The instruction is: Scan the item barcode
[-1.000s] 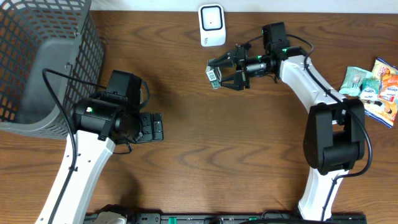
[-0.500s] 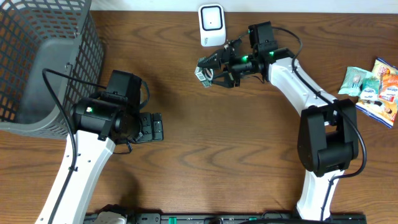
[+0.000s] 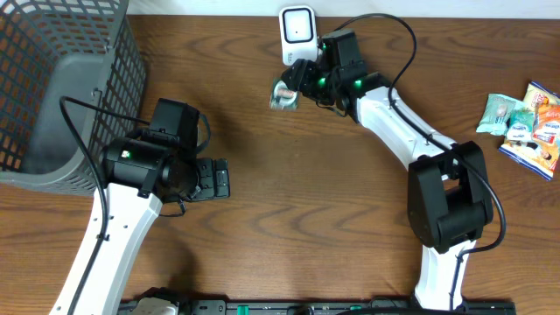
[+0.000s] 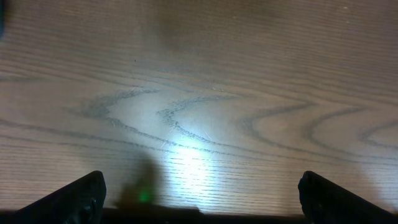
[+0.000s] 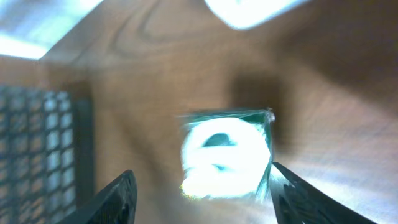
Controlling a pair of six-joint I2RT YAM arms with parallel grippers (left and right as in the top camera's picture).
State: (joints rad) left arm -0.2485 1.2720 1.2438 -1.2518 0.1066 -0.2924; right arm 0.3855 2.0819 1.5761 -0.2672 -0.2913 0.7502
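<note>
"One item (image 3: 284, 94) is all I care about. Where is it?"

"I have just let it go from the right hand (image 3: 296, 85); it is between the two opening fingers and clear of the surface (image 3: 289, 219), just beside the white scanner (image 3: 297, 35) at the far edge. On my wrist camera it fills most of the gap between the fingers. It's blurred, teal with a pale patch, and I can't make out a barcode on it from any view."

"How will it handle?"

"I judge it light and firm, a small stiff box that is probably slick. I expect it to keep its shape, though the code face could catch glare. I would take it by an edge, firmly enough that it doesn't slide, and leave the printed face bare towards the scanner window. Squeezing the middle would be unlikely to crease it."

"And the other side?"

"My left hand (image 3: 213, 179) hangs spread wide over bare wood and holds nothing, near the grey basket (image 3: 52, 87). Snack packs (image 3: 525, 122) lie well apart from all this, at the right edge."
</note>
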